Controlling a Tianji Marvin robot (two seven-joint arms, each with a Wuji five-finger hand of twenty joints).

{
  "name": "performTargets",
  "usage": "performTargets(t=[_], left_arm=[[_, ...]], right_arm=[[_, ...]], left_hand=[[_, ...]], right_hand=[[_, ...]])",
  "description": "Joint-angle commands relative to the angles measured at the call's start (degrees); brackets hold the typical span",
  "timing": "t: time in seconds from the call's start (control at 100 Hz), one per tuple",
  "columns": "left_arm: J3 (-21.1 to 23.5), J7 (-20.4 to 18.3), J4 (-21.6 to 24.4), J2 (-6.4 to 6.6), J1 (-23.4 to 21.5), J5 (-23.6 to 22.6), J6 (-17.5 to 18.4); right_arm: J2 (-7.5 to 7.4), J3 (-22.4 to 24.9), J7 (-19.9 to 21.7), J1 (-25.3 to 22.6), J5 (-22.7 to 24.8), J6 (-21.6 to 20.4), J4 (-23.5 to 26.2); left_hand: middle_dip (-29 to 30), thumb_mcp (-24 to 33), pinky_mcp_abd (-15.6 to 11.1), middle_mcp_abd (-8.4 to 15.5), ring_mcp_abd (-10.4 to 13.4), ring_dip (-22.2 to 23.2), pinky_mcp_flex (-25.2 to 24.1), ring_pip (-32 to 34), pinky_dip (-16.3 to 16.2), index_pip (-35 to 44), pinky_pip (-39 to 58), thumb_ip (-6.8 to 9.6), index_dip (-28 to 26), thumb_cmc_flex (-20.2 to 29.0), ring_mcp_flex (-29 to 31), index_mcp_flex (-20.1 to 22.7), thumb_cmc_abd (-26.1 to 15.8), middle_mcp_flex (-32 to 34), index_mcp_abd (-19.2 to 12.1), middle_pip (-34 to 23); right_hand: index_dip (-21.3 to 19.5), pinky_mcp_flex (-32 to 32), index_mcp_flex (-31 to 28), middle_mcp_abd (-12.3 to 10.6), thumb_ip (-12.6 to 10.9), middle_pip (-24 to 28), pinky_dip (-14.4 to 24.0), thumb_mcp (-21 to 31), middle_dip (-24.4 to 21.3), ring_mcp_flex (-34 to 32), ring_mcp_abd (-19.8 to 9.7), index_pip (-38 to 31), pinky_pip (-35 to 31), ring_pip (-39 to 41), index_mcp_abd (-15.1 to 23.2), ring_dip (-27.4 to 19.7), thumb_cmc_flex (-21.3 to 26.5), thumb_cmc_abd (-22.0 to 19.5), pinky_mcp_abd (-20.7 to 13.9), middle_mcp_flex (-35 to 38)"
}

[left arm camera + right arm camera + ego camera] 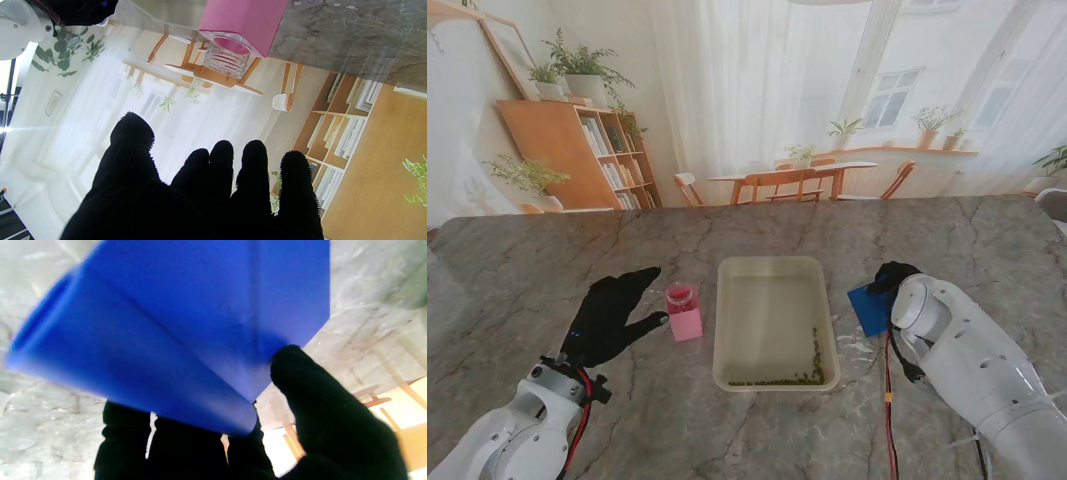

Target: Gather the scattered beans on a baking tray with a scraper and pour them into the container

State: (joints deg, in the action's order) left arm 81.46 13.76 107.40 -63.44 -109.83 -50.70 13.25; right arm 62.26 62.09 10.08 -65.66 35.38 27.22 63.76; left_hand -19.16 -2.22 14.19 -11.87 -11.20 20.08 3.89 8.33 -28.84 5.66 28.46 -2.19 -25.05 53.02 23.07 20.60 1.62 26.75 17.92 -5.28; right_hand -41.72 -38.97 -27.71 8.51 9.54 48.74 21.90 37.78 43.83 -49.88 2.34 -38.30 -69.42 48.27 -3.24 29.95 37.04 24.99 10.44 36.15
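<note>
A cream baking tray (772, 268) lies in the middle of the table. Green beans (812, 372) sit in a line along its near edge and near-right corner. A pink container (683, 311) with a clear screw neck (227, 56) stands just left of the tray. My left hand (612, 312), in a black glove, is held open above the table beside the container, its fingers (220, 173) spread and holding nothing. My right hand (893, 277) holds a blue scraper (867, 308) to the right of the tray; the thumb (300, 380) presses the blade (186, 323) against the other fingers.
The marble table (547, 260) stretches wide on both sides. Red and black cables (889, 400) hang along my right forearm near the tray's right corner. Behind the table are a bookshelf (587, 150) and chairs (777, 185).
</note>
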Motion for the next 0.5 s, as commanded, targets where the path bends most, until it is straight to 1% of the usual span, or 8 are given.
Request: performTargets(t=[0.0,0.1,0.19,0.29,0.35,0.43,0.45,0.49], left_arm=[[-0.2,0.0,-0.1,0.00,-0.2,-0.1,-0.2],[-0.2,0.0,-0.1,0.00,-0.2,-0.1,-0.2],[-0.2,0.0,-0.1,0.00,-0.2,-0.1,-0.2],[-0.2,0.0,-0.1,0.00,-0.2,-0.1,-0.2],[-0.2,0.1,-0.1,-0.01,-0.2,-0.1,-0.3],[-0.1,0.1,-0.1,-0.02,-0.3,-0.2,-0.2],[-0.1,0.1,-0.1,-0.02,-0.3,-0.2,-0.2],[-0.1,0.1,-0.1,-0.02,-0.3,-0.2,-0.2]], right_arm=[[-0.48,0.0,1.8,-1.1,-0.1,-0.2,-1.3],[-0.88,0.6,2.7,-1.6,0.9,-1.2,-0.5],[-1.37,1.3,3.8,-2.0,2.5,-3.3,0.4],[-1.77,2.3,4.5,-2.7,4.4,-5.7,1.6],[-2.00,2.9,4.8,-3.1,5.7,-6.9,2.5],[-2.15,4.1,4.8,-3.7,7.1,-8.3,4.0],[-2.16,4.5,4.7,-3.9,7.4,-8.7,4.6],[-2.17,5.3,4.5,-4.4,8.1,-9.6,5.8]], left_hand=[[-0.9,0.0,0.8,1.9,0.2,0.3,-0.2,0.6,-0.8,0.1,-0.9,0.36,-0.2,1.0,1.1,0.9,-1.9,0.6,-0.7,0.2],[-0.9,0.0,0.7,2.0,0.3,0.3,-0.1,0.7,-0.8,0.1,-0.9,0.36,-0.2,1.0,1.1,0.8,-2.0,0.6,-0.7,0.2],[-0.9,0.0,0.7,1.9,0.3,0.3,-0.1,0.7,-0.8,0.1,-0.9,0.35,-0.2,1.1,1.2,0.9,-2.0,0.6,-0.8,0.2],[-0.9,0.0,0.7,1.9,0.3,0.3,-0.2,0.6,-0.8,0.1,-0.9,0.35,-0.2,1.0,1.1,0.8,-1.9,0.5,-0.7,0.3],[-0.9,0.0,0.7,2.0,0.2,0.3,-0.1,0.6,-0.8,0.1,-0.9,0.35,-0.2,1.0,1.1,0.8,-1.9,0.5,-0.7,0.3],[-0.9,0.0,0.7,1.9,0.2,0.3,-0.1,0.6,-0.8,0.1,-0.9,0.35,-0.2,1.0,1.1,0.8,-2.0,0.5,-0.7,0.3],[-0.9,0.0,0.7,1.9,0.3,0.3,-0.1,0.7,-0.8,0.1,-0.9,0.35,-0.2,1.0,1.1,0.9,-1.9,0.5,-0.7,0.3],[-0.9,0.0,0.7,2.0,0.3,0.3,-0.1,0.6,-0.8,0.1,-0.9,0.35,-0.2,1.0,1.1,0.8,-2.0,0.6,-0.7,0.2]], right_hand=[[2.2,3.9,1.2,5.8,-3.5,-18.6,-1.2,0.0,-10.6,5.3,5.1,13.7,0.5,-10.0,-4.8,-2.9,-1.9,-1.8,2.5,-3.9],[3.2,12.7,3.4,8.2,-4.0,-27.8,-2.4,-3.4,-14.5,12.1,10.3,22.6,2.3,-17.6,-7.1,-5.1,-4.5,-3.6,5.8,-5.8],[4.1,19.8,5.8,9.4,-4.6,-34.2,-3.3,-8.1,-17.2,17.9,13.2,26.7,5.8,-23.4,-8.1,-7.6,-6.8,-6.7,8.0,-7.6],[5.1,27.5,8.6,10.6,-5.5,-39.0,-4.5,-15.0,-19.4,24.4,15.8,29.9,9.5,-28.0,-9.3,-9.4,-6.7,-10.6,10.2,-10.9],[5.6,31.9,11.5,11.3,-5.9,-41.1,-5.6,-18.1,-20.3,28.6,16.9,31.9,11.7,-30.5,-10.3,-10.4,-6.6,-12.7,10.6,-13.4],[6.0,38.1,14.4,11.8,-6.0,-42.9,-6.8,-19.4,-20.8,34.6,17.2,33.4,14.5,-32.9,-11.9,-11.2,-7.4,-15.0,9.8,-17.8],[5.3,39.9,15.1,11.9,-6.6,-43.3,-8.3,-23.3,-20.1,36.3,16.9,34.4,14.9,-33.4,-12.5,-11.3,-5.6,-16.4,9.1,-19.2],[5.1,42.2,16.3,11.9,-6.8,-43.9,-9.2,-24.7,-19.9,38.5,16.5,35.1,15.7,-34.0,-14.3,-11.5,-5.1,-17.4,7.8,-21.3]])
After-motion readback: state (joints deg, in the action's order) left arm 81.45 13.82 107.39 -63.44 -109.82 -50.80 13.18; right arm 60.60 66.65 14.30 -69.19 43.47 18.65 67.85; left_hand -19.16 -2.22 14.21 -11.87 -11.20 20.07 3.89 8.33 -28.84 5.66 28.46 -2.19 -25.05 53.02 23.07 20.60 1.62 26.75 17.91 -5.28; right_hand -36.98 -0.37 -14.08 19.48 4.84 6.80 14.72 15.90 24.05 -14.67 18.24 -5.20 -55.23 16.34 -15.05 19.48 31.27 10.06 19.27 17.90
